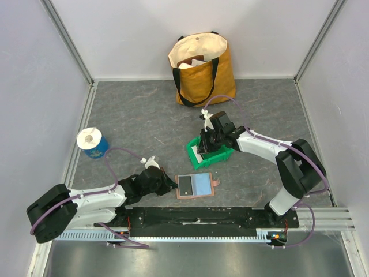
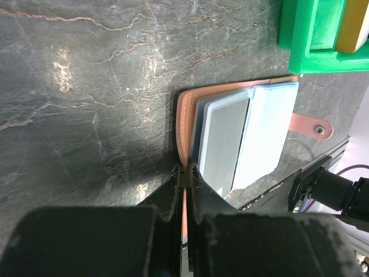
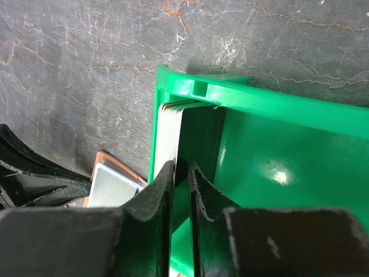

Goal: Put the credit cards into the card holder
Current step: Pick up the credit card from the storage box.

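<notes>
- Terracotta-brown card holder [image 1: 196, 186] is lying open and flat on the table, lower centre of the overhead frame. Its blue-grey sleeves are facing up and its snap tab [image 2: 311, 127] is sticking out to the right.
- Left gripper [image 2: 184, 168] is pinching the holder's leather cover at its left edge, fingers closed tight on it. This is judged to be pinning the wallet so it does not slide while a card goes in.
- Dark grey card [image 2: 225, 138] appears to be sitting already inside the front clear sleeve.
- Green plastic bin [image 3: 277, 104] is standing just above the holder. A stack of credit cards [image 3: 168, 124] is leaning on edge against its left wall, edges up for easy pinching.
- Right gripper [image 3: 181, 170] is reaching into the bin at the stack, fingers narrowed to a slit. Whether a card is between them cannot be told.
- Yellow canvas tote [image 1: 202, 81] is standing at upper centre, uninvolved.
</notes>
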`<action>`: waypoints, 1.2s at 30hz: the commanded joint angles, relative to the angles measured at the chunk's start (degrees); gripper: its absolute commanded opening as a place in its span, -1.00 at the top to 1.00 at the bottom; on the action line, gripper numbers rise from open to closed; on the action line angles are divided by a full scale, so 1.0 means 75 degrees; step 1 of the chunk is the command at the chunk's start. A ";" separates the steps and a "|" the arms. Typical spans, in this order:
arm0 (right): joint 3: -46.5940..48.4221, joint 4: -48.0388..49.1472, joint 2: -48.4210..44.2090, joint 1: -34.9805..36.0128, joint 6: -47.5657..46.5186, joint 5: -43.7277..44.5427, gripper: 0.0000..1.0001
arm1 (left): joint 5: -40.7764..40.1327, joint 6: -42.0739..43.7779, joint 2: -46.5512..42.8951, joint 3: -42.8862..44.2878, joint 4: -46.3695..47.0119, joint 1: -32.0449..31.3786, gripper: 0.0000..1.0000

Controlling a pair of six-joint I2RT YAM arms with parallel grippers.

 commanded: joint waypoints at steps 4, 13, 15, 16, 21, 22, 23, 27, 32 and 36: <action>0.0150 0.0186 -0.0263 -0.0108 -0.0110 -0.0123 0.67 | -0.0189 0.0261 0.0354 -0.0208 -0.1057 0.0019 0.96; 0.0208 0.0022 -0.0321 -0.0179 -0.0228 -0.0157 0.72 | -0.0177 0.0273 0.0401 -0.0208 -0.0846 0.0031 0.97; 0.0220 0.0045 -0.0356 -0.0179 -0.0123 -0.0252 0.73 | -0.0165 0.0273 0.0390 -0.0197 -0.0846 0.0008 0.96; 0.0220 0.0045 -0.0368 -0.0179 -0.0087 -0.0264 0.73 | -0.0165 0.0262 0.0390 -0.0208 -0.0834 0.0042 0.97; 0.0220 0.0092 -0.0521 -0.0167 0.0124 -0.0369 0.81 | -0.0165 0.0262 0.0401 -0.0197 -0.0811 0.0019 0.96; 0.0220 0.0092 -0.0544 -0.0167 0.0159 -0.0358 0.82 | -0.0165 0.0273 0.0413 -0.0197 -0.0810 0.0019 0.97; 0.0197 0.0104 -0.0544 -0.0167 0.0194 -0.0346 0.83 | -0.0154 0.0273 0.0413 -0.0197 -0.0799 0.0031 0.97; 0.0150 0.0115 -0.0614 -0.0155 0.0288 -0.0206 0.91 | -0.0142 0.0285 0.0436 -0.0197 -0.0799 0.0008 0.96; 0.0080 0.0069 -0.0755 -0.0074 0.0300 0.0802 1.00 | -0.0142 0.0285 0.0390 -0.0208 -0.0799 0.0031 0.97; 0.0173 0.0010 -0.0638 0.0184 0.0300 0.0709 1.00 | -0.0153 0.0308 0.0390 -0.0208 -0.0799 0.0031 0.96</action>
